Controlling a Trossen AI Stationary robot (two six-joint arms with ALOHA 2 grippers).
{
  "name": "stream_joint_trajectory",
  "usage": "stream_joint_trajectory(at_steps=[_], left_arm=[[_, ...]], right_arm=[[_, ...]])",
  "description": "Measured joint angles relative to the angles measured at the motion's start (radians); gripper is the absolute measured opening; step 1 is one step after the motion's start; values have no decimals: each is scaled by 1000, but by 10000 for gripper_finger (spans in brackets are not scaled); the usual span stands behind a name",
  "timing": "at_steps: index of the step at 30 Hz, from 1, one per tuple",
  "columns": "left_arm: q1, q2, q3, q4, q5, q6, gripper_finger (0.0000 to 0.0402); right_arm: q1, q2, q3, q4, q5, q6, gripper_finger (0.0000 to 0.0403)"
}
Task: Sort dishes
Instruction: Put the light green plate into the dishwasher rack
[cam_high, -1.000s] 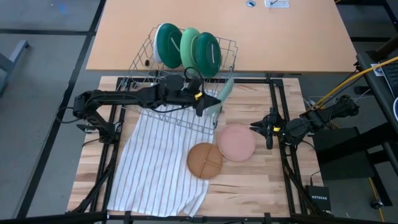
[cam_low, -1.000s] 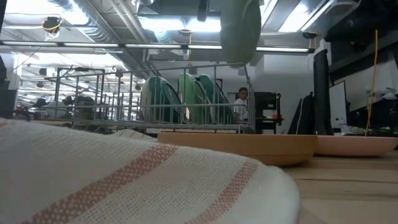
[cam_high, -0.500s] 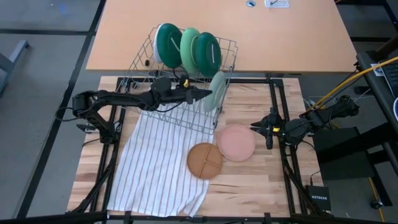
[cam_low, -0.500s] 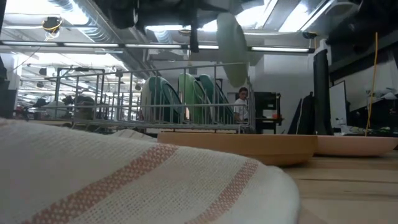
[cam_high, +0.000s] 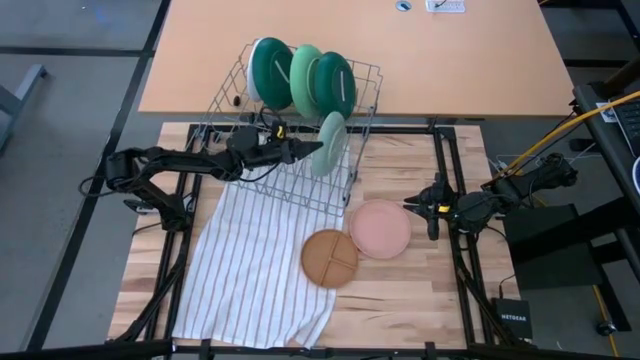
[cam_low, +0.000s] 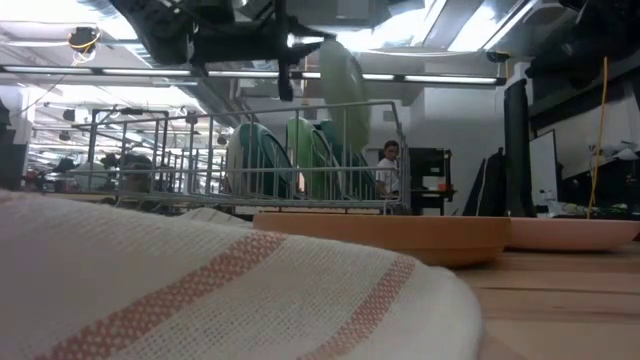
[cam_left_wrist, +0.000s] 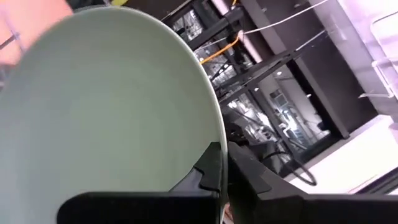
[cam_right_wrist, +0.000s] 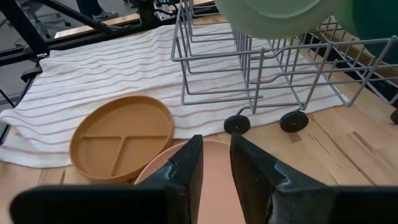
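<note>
The left pincer is closed on the rim of a pale mint plate and holds it on edge above the grey wire rack, over the part of the rack that is nearer to the middle of the table. In the left wrist view the dark fingers clamp the edge of this plate, which fills most of that picture. In the low view the plate hangs upright, its lower part behind the top wires of the rack.

Four plates already stand on edge in the far end of the rack: a white plate, a dark green plate, a light green plate and another dark green plate, close one behind the other.

On the wooden table, beside the rack, a pink plate lies flat, and a brown divided plate lies flat just beside it; their rims seem to touch. The brown one sits at the edge of the white striped cloth, which is spread under the rack.

The right pincer waits near the right edge of the table, close to the pink plate, with its fingers apart and nothing between them.

In the room behind the table a person is seen far away.
</note>
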Motion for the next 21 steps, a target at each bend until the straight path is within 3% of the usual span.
stream_joint_trajectory(at_steps=[11,21], left_arm=[[4,3,-53,-30,-12,-8,0],[5,3,-64,-204,-13,-88,15]], right_arm=[[0,0,0,2,0,0,85],[0,0,0,4,1,0,85]])
